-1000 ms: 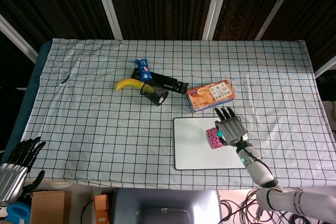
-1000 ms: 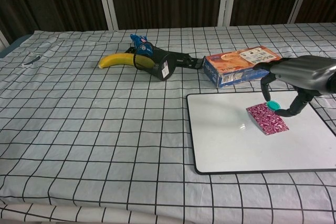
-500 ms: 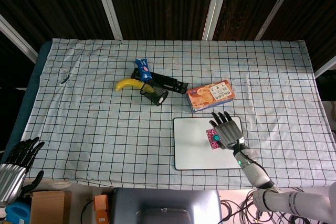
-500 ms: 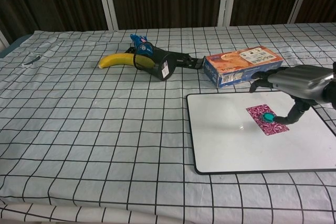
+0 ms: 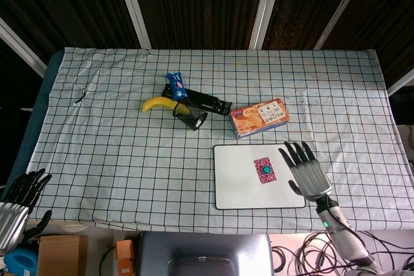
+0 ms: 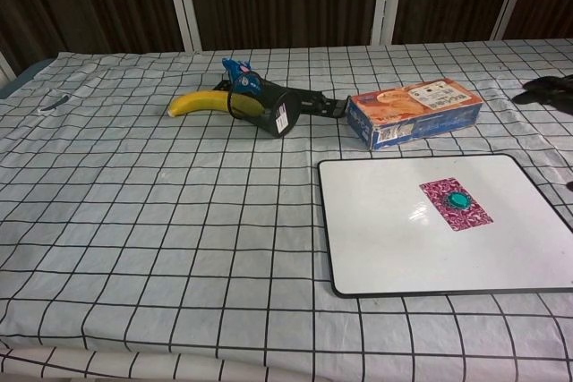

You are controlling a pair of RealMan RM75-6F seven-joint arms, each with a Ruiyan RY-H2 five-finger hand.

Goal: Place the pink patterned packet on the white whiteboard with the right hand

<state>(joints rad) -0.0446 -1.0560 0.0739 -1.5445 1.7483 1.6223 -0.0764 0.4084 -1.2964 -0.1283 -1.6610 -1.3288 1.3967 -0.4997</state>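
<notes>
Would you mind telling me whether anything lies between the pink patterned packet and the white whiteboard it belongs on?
Nothing visible does. The pink patterned packet already lies flat on the white whiteboard, right of its centre. The right hand is spread open beside the board's right edge, clear of the packet.

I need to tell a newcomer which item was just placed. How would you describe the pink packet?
Find the white whiteboard near the table's front edge. The pink patterned packet lies flat on it, small with a separate teal object resting on its centre.

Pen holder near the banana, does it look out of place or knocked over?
Yes. The black mesh pen holder lies tipped on its side beside the banana, closed base facing the camera, not standing upright.
</notes>
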